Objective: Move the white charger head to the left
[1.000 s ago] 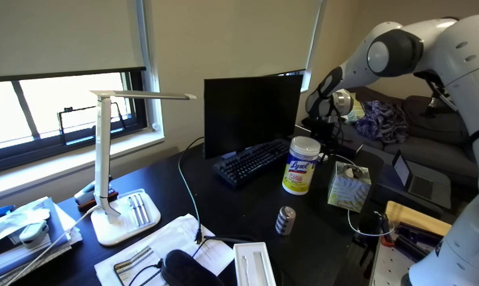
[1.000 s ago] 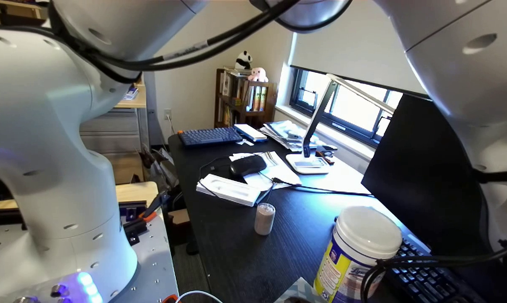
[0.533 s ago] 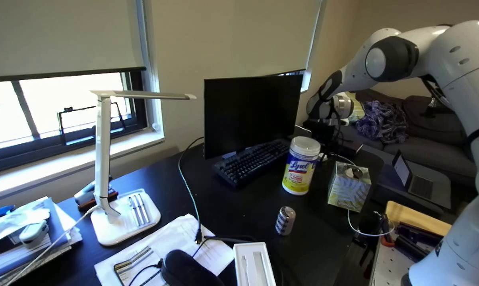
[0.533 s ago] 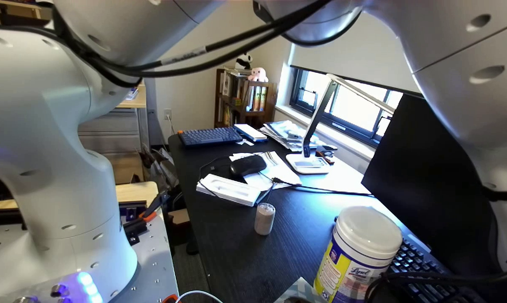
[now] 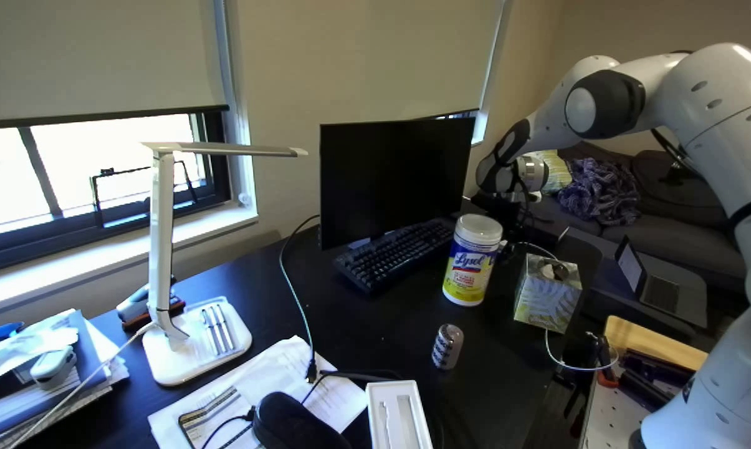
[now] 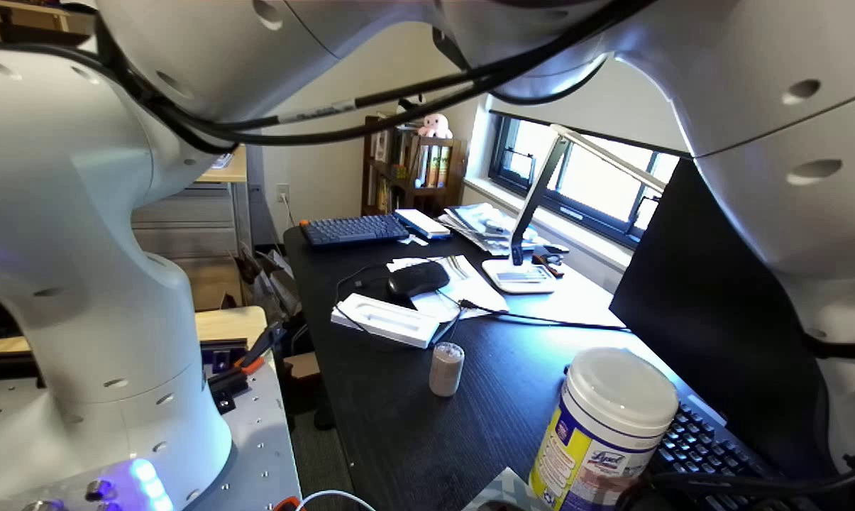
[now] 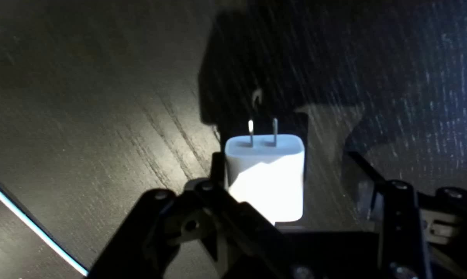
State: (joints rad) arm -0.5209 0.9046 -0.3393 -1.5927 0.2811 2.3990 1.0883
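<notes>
My arm (image 5: 702, 96) has dipped since a second ago. Hand (image 7: 289, 170) stands fairly wide, gripping nothing; white charger head (image 7: 270, 186) on the table (image 7: 101, 116) between my fingers (image 7: 398, 209), nearly or actually touching one. Closing off-centre, that finger could shove it askew.

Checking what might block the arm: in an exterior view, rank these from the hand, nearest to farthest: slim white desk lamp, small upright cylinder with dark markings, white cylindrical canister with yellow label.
1. White cylindrical canister with yellow label: right of picture centre.
2. Small upright cylinder with dark markings: lower, nearer the viewer.
3. Slim white desk lamp: picture's left side.
</notes>
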